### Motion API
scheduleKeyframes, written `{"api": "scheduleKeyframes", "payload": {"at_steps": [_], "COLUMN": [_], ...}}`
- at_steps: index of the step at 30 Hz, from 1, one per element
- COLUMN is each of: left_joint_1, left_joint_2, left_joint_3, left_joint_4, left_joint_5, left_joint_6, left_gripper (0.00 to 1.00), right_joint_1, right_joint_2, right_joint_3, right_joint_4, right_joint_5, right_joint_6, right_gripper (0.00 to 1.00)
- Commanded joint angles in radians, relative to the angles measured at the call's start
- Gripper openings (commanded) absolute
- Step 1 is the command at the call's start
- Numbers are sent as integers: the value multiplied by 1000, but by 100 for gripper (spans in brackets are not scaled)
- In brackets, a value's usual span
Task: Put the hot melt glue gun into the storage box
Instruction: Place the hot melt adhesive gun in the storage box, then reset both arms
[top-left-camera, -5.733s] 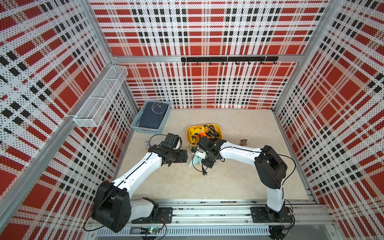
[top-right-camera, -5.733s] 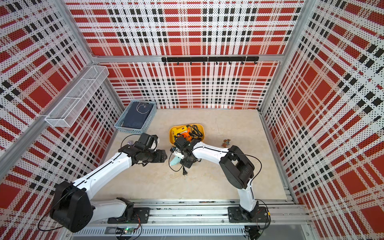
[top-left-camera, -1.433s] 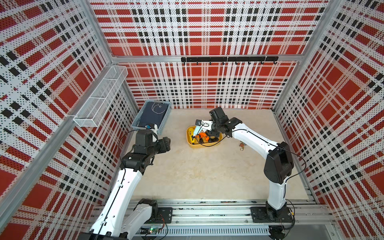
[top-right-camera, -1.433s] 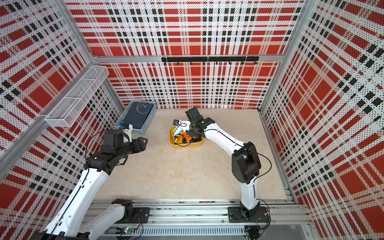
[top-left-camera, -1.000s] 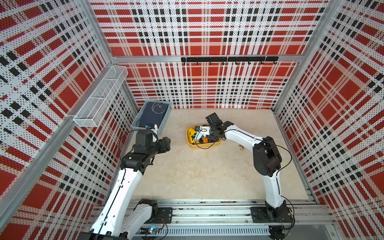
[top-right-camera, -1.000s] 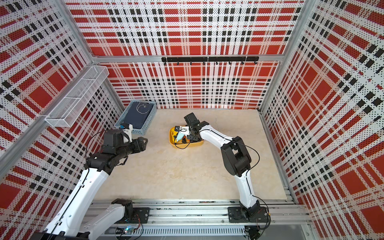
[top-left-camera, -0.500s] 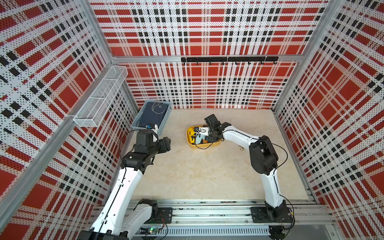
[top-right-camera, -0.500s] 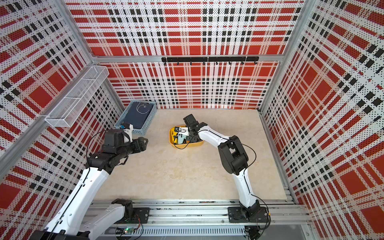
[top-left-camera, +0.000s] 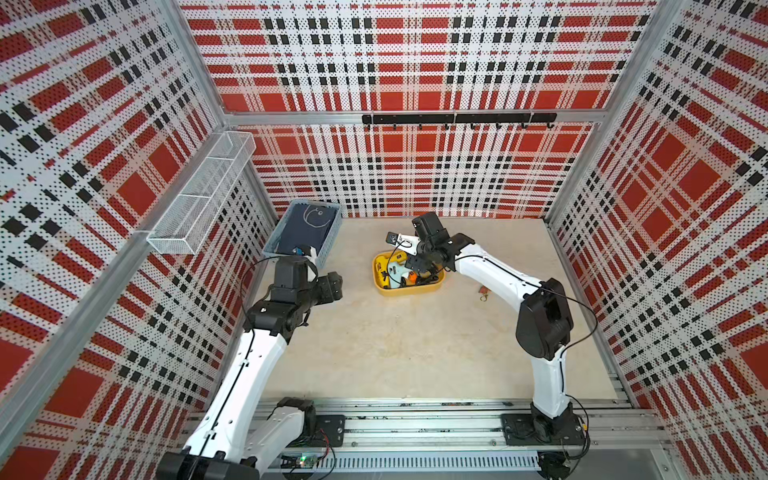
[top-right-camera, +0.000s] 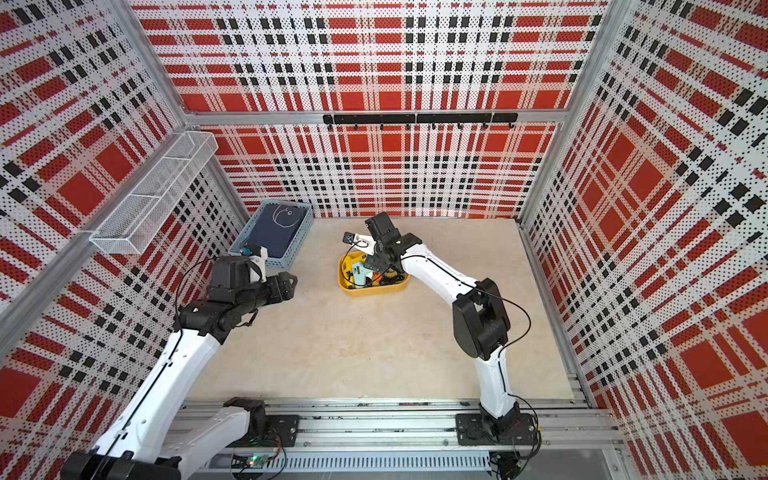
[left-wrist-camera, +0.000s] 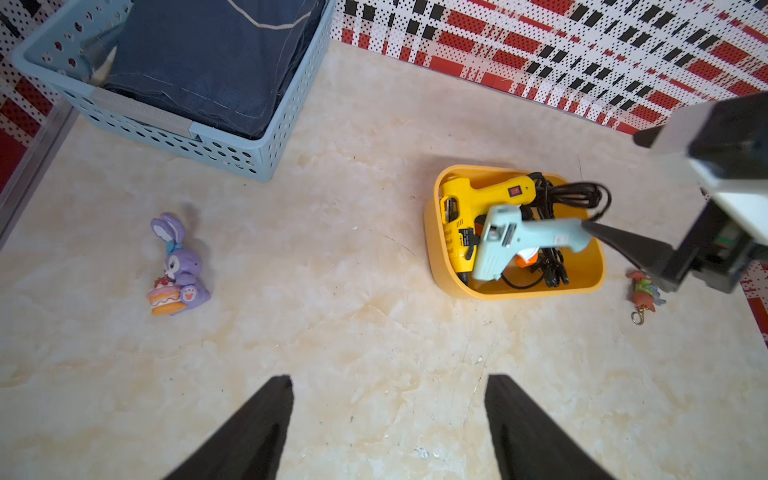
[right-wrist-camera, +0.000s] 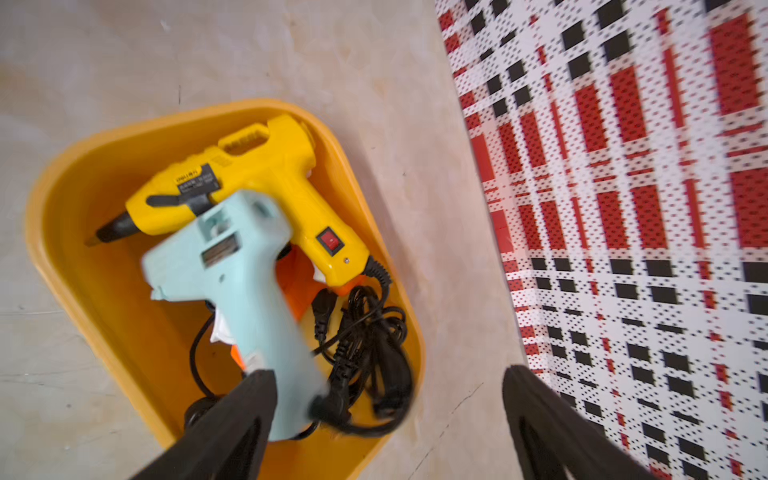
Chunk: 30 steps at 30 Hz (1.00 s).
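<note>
Pale-blue plastic hot-melt glue gun (right-wrist-camera: 232, 266), blurred, sits in shallow yellow plastic tub (right-wrist-camera: 75, 174) across yellow glue gun (right-wrist-camera: 266, 174) & black cords (right-wrist-camera: 374, 340). R gripper (right-wrist-camera: 388, 372) over tub, reaching in from 1 o'clock, fingers wide apart. L gripper (left-wrist-camera: 388, 378) at tub's 9 o'clock, well apart, fingers spread, nothing between.

Bright, even light is flooding everything; the blue glue gun (right-wrist-camera: 232, 266) is smearing with motion blur up close.

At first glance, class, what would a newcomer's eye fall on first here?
Loud red plaid walls enclose everything. Toward the back, the yellow storage box holds a pale blue glue gun lying across a yellow glue gun, the right end effector open above it.
</note>
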Motion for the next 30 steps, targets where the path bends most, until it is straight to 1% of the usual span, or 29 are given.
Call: {"api": "scheduleKeyframes", "payload": {"at_steps": [1, 6, 7, 9, 12, 14, 16, 19, 20, 22, 24, 26, 27, 29, 30], "left_joint_1": [-11, -36, -44, -63, -95, -94, -85, -73, -66, -31, 7, 32, 39, 49, 50], "left_joint_2": [3, -2, -4, -15, -55, -94, -134, -217, -248, -329, -409, -486, -521, -570, -585], "left_joint_3": [27, 37, 42, 56, 91, 95, 74, -23, -70, -191, -328, -476, -553, -671, -720], "left_joint_4": [18, 16, 14, 11, 12, 29, 65, 181, 232, 387, 560, 739, 810, 912, 950], "left_joint_5": [-10, -34, -46, -89, -238, -360, -472, -596, -614, -627, -631, -637, -648, -683, -707], "left_joint_6": [4, -8, -13, -26, -55, -77, -79, -78, -75, -63, -53, -26, -11, 15, 36], "left_gripper": [80, 78, 77, 75, 76, 79, 82, 86, 89, 99, 99, 99, 99, 99, 99], "right_joint_1": [7, 4, -2, -35, -117, -185, -243, -306, -321, -354, -384, -410, -424, -445, -457], "right_joint_2": [-58, -101, -118, -163, -271, -361, -437, -544, -577, -651, -720, -769, -795, -818, -822], "right_joint_3": [-35, -84, -99, -125, -263, -405, -527, -704, -758, -884, -989, -1085, -1137, -1214, -1256], "right_joint_4": [-22, 24, 58, 124, 288, 399, 466, 532, 552, 605, 609, 694, 708, 708, 806], "right_joint_5": [-12, 20, 33, 32, 26, 39, 59, 128, 160, 221, 221, 287, 294, 294, 320], "right_joint_6": [45, 104, 135, 244, 470, 609, 714, 807, 830, 861, 863, 862, 861, 861, 864], "right_gripper": [94, 94, 93, 90, 90, 90, 91, 92, 93, 94, 94, 100, 100, 100, 100]}}
